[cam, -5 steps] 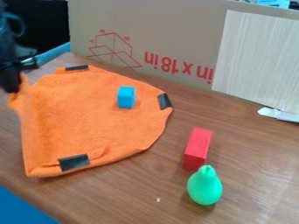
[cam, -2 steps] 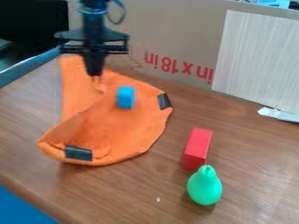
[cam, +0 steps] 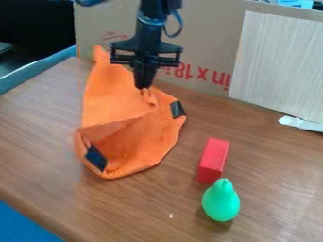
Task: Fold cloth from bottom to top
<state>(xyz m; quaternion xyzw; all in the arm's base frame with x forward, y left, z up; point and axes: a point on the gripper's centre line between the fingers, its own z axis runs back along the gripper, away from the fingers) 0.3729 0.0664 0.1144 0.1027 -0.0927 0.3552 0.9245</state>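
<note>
Your wooden table [cam: 271,189] carries the orange cloth [cam: 120,104] on its far left part, partly lifted and folded over on itself. The black gripper [cam: 144,88] hangs above it, its jaws closed on a pinched peak of fabric. That pinch looks small, so if you pull hard the cloth could slip out and the fold drop crooked. Drag too far and the whole piece may slide instead of doubling over, since only its own weight seems to anchor it. The red block [cam: 214,159] and green pear [cam: 221,201] stand apart on the right; swing wide that way and you might knock them
</note>
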